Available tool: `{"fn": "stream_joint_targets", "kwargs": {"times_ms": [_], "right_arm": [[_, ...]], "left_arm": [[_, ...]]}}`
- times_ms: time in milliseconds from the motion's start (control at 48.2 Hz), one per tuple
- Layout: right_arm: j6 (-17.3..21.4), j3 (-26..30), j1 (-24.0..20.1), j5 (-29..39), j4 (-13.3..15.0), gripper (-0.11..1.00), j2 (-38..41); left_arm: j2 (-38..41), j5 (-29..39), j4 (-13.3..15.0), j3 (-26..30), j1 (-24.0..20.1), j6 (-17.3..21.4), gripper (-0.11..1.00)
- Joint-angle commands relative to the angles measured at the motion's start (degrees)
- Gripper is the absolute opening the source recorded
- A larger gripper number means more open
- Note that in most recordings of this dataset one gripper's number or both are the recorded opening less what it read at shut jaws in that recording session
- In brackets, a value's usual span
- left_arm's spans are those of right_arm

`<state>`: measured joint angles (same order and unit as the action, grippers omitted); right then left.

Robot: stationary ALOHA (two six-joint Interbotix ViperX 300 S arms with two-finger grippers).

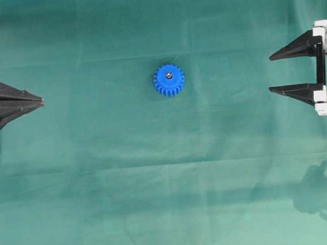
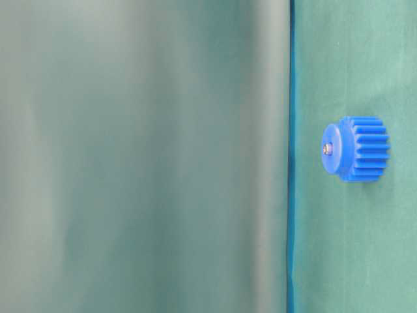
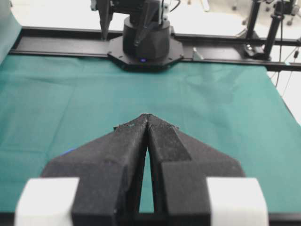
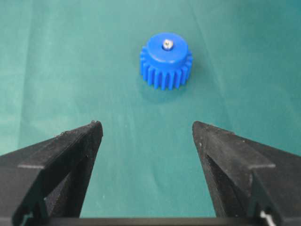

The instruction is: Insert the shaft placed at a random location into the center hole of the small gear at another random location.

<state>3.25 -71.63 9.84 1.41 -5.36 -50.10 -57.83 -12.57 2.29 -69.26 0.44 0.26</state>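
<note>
we see the shaft [image 4: 168, 44] seated in the small gear [image 4: 166, 61], so with our right gripper [image 4: 146, 136] spread empty and left gripper [image 1: 42, 102] clenched on nothing, we judge only retreat remains.

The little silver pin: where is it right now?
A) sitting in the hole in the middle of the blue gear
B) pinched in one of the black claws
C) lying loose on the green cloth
A: the shaft shows as a shiny dot in the hub of the small gear, and the right gripper is open and well clear of it.
</note>
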Motion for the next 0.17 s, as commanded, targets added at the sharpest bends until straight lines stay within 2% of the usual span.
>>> {"fn": "stream_joint_targets", "kwargs": {"times_ms": [0, 145], "right_arm": [[0.2, 0.5, -0.1, -0.3, -0.2, 0.78, 0.4], [0.2, 0.6, -0.1, -0.4, -0.2, 0.78, 0.2]], "left_arm": [[0.3, -0.4, 0.0, 0.5, -0.2, 0.0, 0.0], [0.3, -0.1, 0.0, 0.4, -0.2, 0.0, 0.0]]}}
